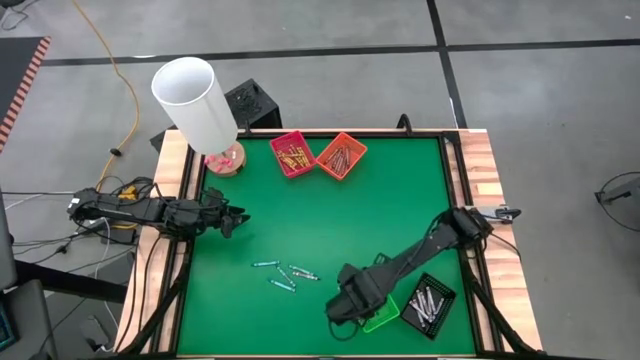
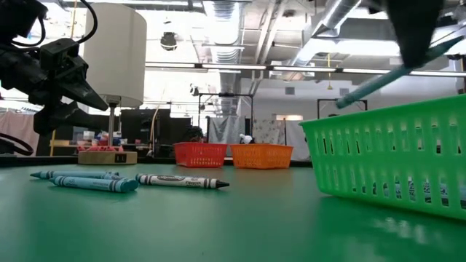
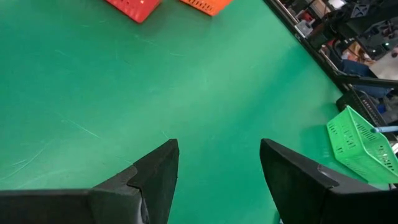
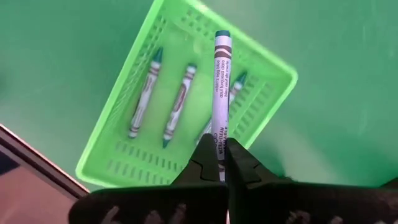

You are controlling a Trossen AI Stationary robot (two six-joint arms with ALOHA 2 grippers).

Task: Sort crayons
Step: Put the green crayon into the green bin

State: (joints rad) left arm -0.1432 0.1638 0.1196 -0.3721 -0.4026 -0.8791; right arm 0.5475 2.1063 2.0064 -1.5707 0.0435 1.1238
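In the high view the right arm covered most of the green slotted plastic tray (image 1: 383, 318), so only a corner showed, near-right on the green table mat (image 1: 320, 215). The low view cut that tray off at the right edge, and the right gripper was only a dark blur at the top. The left wrist view clipped the red and orange trays at the far edge.

Right gripper (image 4: 219, 148) hung over the green tray w/ its fingers clamped on a teal-tipped crayon in grey-white wrap (image 4: 221, 87), the stick pointing out past the fingertips above the tray. Inside the tray lay three more teal-tipped crayons (image 4: 144, 93); one was partly hidden behind the held stick.

Just right of it sat a black slotted plastic tray (image 1: 437, 290) holding grey-white sticks (image 1: 424, 303), count hard to tell. At the far edge, side by side: a red plastic basket-tray (image 1: 292, 154) w/ yellowish sticks, and an orange one (image 1: 341, 155) w/ darker sticks; colours too small to call.

Loose crayons (image 1: 284, 274) lay near-centre on the mat, abt four or five, teal and grey-white, well apart from every tray.

Left gripper (image 1: 238, 217) hovered at the left side of the mat, fingers (image 3: 158, 171) spread apart, nothing between them. A white cylindrical lamp shade (image 1: 194, 102) on a wooden base stood at the far-left corner.
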